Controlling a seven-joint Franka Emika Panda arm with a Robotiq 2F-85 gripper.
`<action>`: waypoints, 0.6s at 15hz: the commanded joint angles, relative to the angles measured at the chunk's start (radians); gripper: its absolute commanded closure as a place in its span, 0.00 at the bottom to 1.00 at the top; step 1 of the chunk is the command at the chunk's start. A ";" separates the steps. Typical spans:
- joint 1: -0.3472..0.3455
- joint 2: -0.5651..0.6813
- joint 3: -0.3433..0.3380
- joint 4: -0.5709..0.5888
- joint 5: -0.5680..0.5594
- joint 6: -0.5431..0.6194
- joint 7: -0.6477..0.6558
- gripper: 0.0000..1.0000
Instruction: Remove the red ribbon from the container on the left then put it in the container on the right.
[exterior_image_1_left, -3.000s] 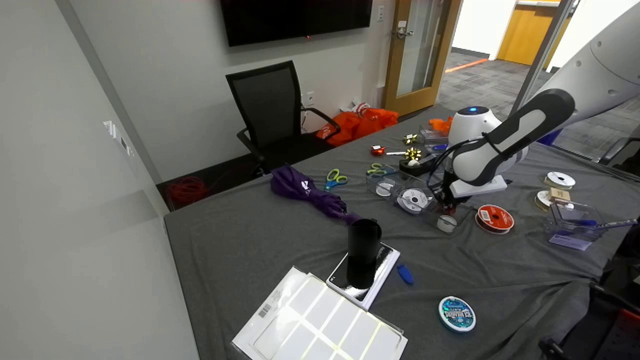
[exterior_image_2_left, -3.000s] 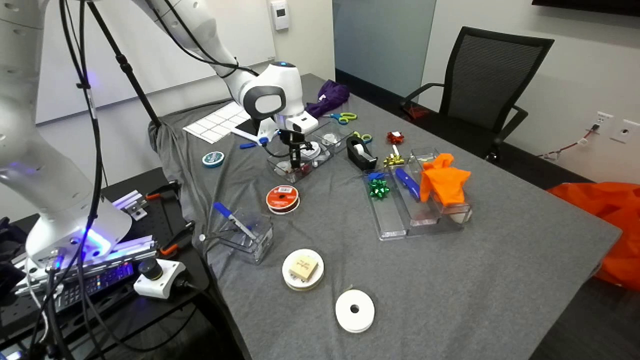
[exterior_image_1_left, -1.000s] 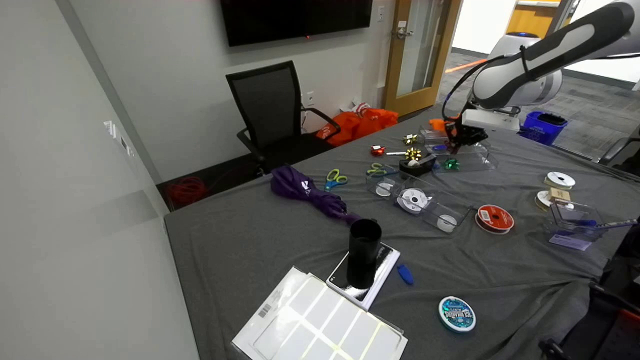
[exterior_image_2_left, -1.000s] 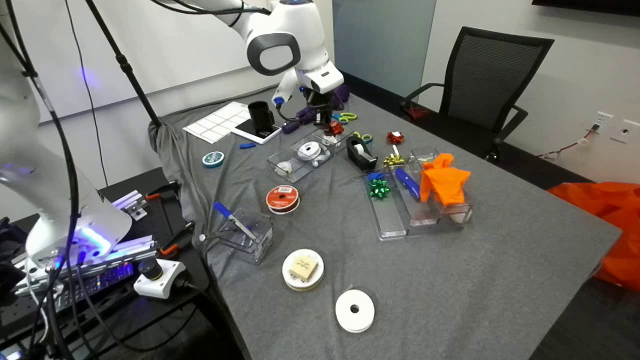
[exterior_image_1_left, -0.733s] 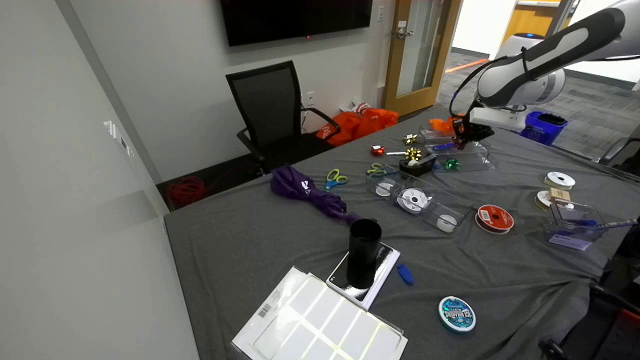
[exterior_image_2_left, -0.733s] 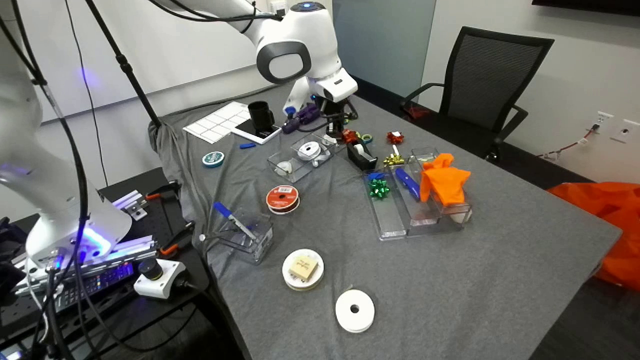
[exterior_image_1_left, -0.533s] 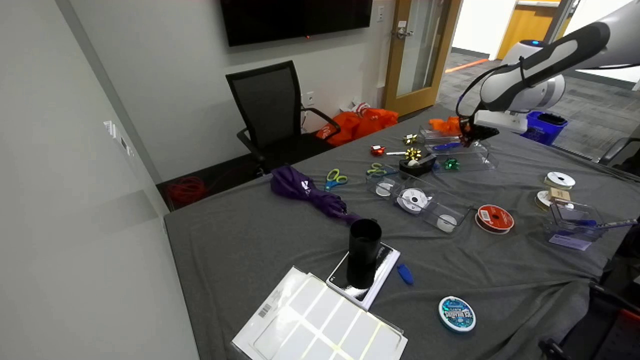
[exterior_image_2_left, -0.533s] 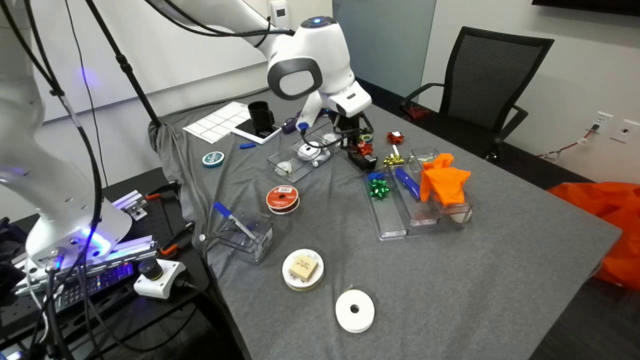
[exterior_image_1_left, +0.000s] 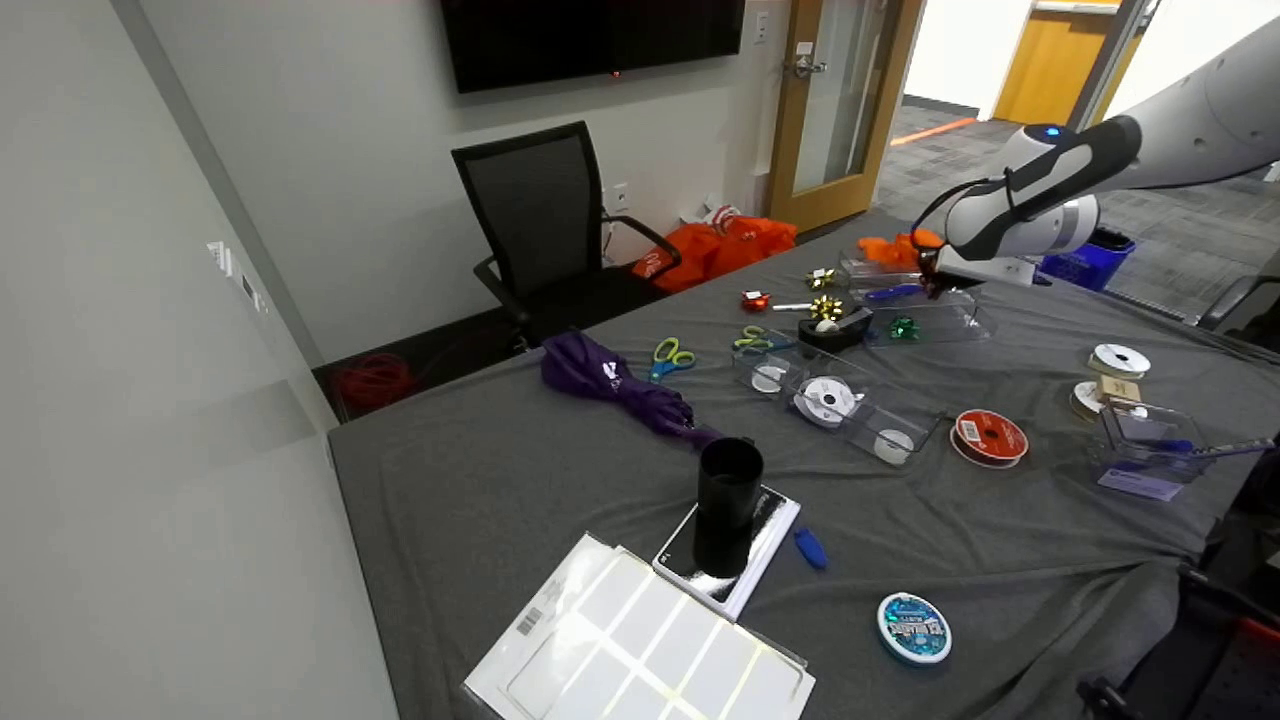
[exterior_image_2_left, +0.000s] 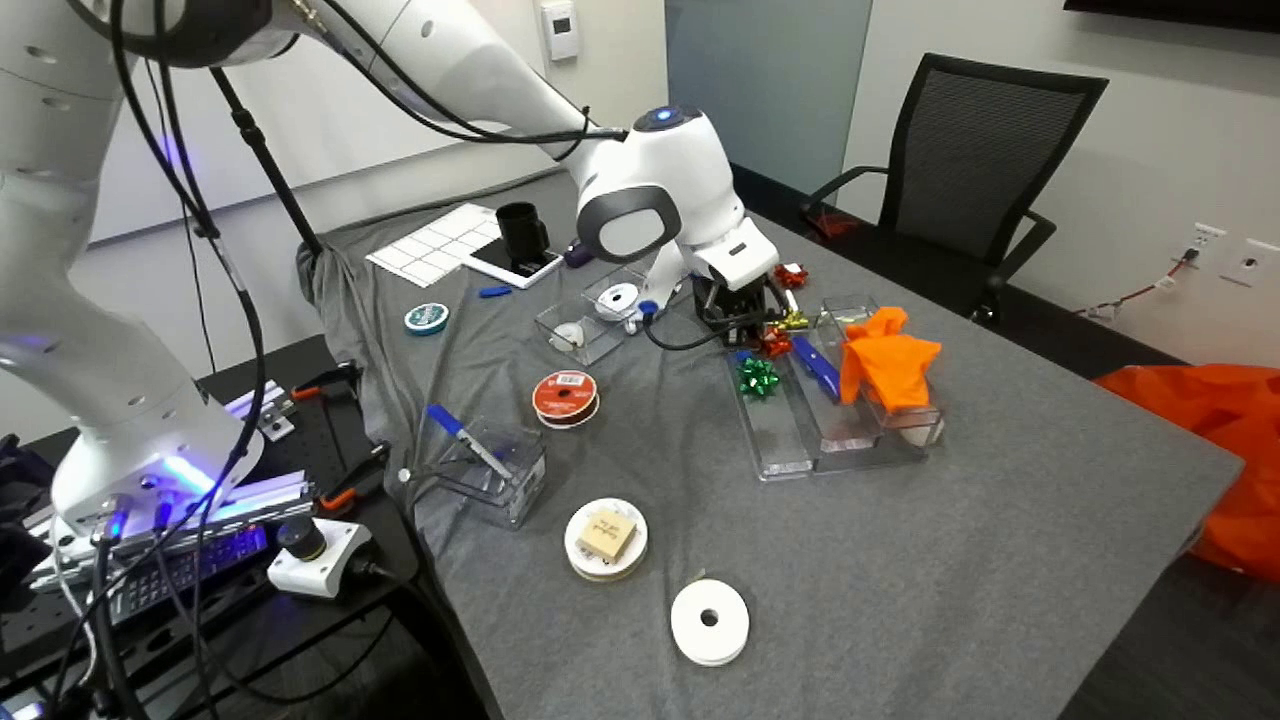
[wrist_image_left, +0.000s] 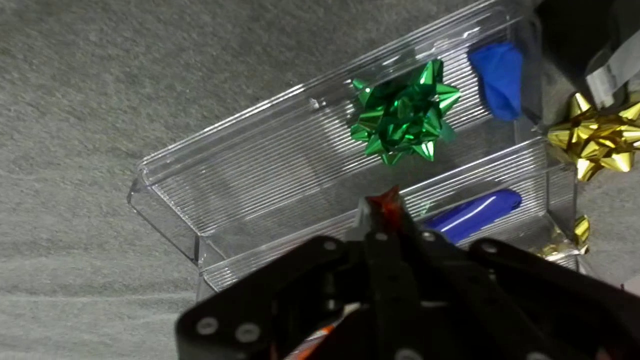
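My gripper (exterior_image_2_left: 768, 335) is shut on a red ribbon bow (exterior_image_2_left: 777, 343). In the wrist view the bow (wrist_image_left: 392, 207) shows as a red tip between the fingertips (wrist_image_left: 385, 220). They appear over the wall between two compartments of the right clear container (exterior_image_2_left: 785, 466); the height above it is hard to tell. That container (exterior_image_1_left: 965, 335) holds a green bow (wrist_image_left: 402, 117), a small blue piece (wrist_image_left: 500, 82) and a long blue object (wrist_image_left: 475, 215). The left clear container (exterior_image_2_left: 598, 352) holds white spools (exterior_image_1_left: 828, 400); no red shows in it.
A black tape dispenser (exterior_image_1_left: 838, 332) and gold bows (exterior_image_1_left: 826, 307) stand beside the right container. An orange cloth (exterior_image_2_left: 888, 360) hangs over its far side. A red ribbon spool (exterior_image_2_left: 566, 398) lies on the table. Another red bow (exterior_image_2_left: 791, 275) lies behind.
Three seconds ago my gripper was down in the left container. It has since lifted the red bow out, passed over the tape dispenser, and come lower over the right container's near end.
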 joint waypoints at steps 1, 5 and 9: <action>0.014 0.071 -0.039 0.068 -0.009 0.025 0.013 0.99; 0.037 0.148 -0.099 0.079 -0.052 0.089 0.007 0.99; 0.056 0.215 -0.142 0.092 -0.057 0.151 0.013 0.99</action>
